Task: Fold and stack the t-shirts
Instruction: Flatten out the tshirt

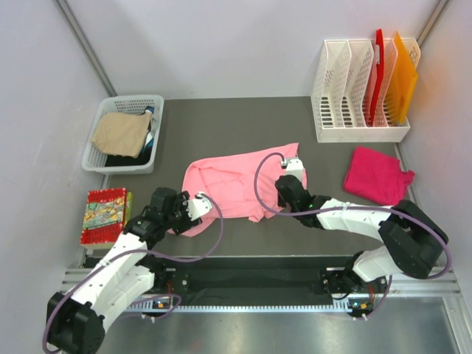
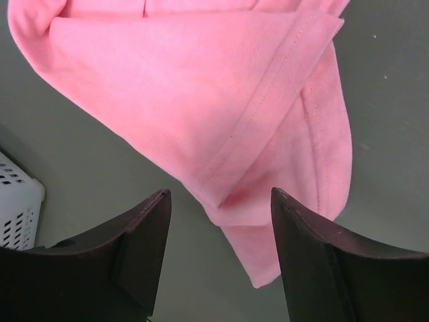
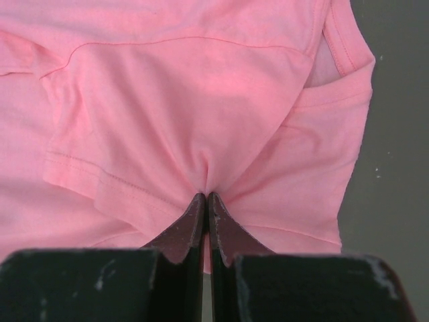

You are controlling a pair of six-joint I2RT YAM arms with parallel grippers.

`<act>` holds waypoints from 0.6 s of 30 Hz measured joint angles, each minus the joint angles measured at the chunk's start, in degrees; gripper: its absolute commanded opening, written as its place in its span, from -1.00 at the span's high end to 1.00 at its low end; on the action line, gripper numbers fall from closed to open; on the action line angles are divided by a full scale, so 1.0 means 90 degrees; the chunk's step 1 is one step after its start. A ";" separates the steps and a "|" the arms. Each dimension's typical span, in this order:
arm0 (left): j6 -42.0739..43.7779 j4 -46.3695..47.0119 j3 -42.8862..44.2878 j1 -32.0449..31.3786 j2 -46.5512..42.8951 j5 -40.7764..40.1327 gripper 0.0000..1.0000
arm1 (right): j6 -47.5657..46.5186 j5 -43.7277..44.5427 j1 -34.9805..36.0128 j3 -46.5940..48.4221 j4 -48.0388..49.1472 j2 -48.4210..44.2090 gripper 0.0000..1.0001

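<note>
Right wrist: R end effector [image 3: 206,196] pinches salmon-pink t-shirt [image 3: 188,100]; L end effector [image 2: 220,194] apart. Prob soft, limp; grab hem corners.

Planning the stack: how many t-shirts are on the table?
2. The salmon-pink t-shirt lies mid-table, pinched by the right tool. The magenta t-shirt lies folded at the right, near the rack. Tan cloth in the basket may be another.

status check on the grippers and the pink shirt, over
left gripper open over a corner of the pink shirt. right gripper shut on pink shirt, cloth bunched. magenta shirt lies apart at right, nothing in the way.
</note>
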 measured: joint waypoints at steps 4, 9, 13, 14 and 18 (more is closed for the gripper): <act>0.0000 0.0277 -0.0015 -0.0002 0.0517 -0.0049 -0.31 | 0.0000 0.0000 0.0000 0.0000 0.0002 0.0000 0.98; -0.0010 0.0559 -0.0027 -0.0002 0.1236 -0.0301 -0.27 | 0.0000 0.0002 0.0000 0.0000 0.0002 0.0000 0.98; -0.0034 0.0780 -0.0027 -0.0002 0.1401 -0.0452 0.10 | 0.0000 0.0000 0.0000 0.0000 0.0002 -0.0002 0.99; -0.0032 0.0860 -0.0027 -0.0002 0.1399 -0.0486 0.25 | 0.0000 0.0000 0.0000 0.0000 0.0002 -0.0002 1.00; -0.0058 0.1059 -0.0027 0.0000 0.1399 -0.0549 0.49 | -0.0002 0.0000 0.0000 0.0000 0.0002 -0.0002 1.00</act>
